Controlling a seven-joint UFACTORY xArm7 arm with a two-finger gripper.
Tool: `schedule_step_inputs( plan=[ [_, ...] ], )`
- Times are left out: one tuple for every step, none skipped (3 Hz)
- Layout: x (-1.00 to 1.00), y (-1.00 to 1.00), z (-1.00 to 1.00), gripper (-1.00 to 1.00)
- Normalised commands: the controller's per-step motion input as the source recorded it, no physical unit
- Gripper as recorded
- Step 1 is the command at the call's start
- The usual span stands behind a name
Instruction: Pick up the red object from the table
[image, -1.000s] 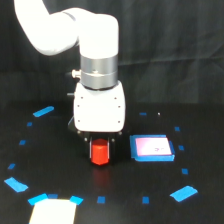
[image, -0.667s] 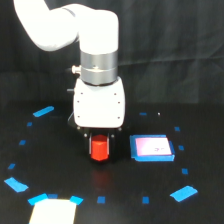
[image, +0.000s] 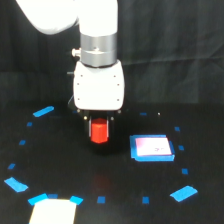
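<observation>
Red-orange matte block, the small hexagonal red object (image: 99, 132), sits between the dark fingers of the gripper (image: 99, 133) in the exterior view, tucked just under the white housing of the arm. Its lower edge appears to hang clear of the black matte table (image: 60, 165): a dim reddish glow on the surface lies below it, apart from the block, which I take as a sign that it is off the surface, though the blur keeps this from being certain. The jaws stand clenched on the block's two sides, and since the block is narrower than the gripper, a side pinch of this kind is the plain way to hold it upright and centred under the wrist.

To the exterior view's right of the gripper, near but not touching, lies the flat white square with a bright blue border (image: 152, 148); it is no part of the job and stays out of the grasp. Small blue tape squares and larger bright blue tape pieces (image: 183, 192) ring the gripper on the table, seemingly as position marks. At the near left edge a pale rectangular sheet (image: 52, 212) lies over blue tape, cut off by the frame.

By my judgement the pick is nearly or fully done; what remains is to keep the pinch firm so the block does not slip.
</observation>
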Motion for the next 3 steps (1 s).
schedule_step_inputs(
  plan=[
    [-0.02, 0.40, 1.00, -0.34],
    [0.08, 0.41, 1.00, -0.79],
    [-0.27, 0.24, 1.00, -1.00]
  ],
)
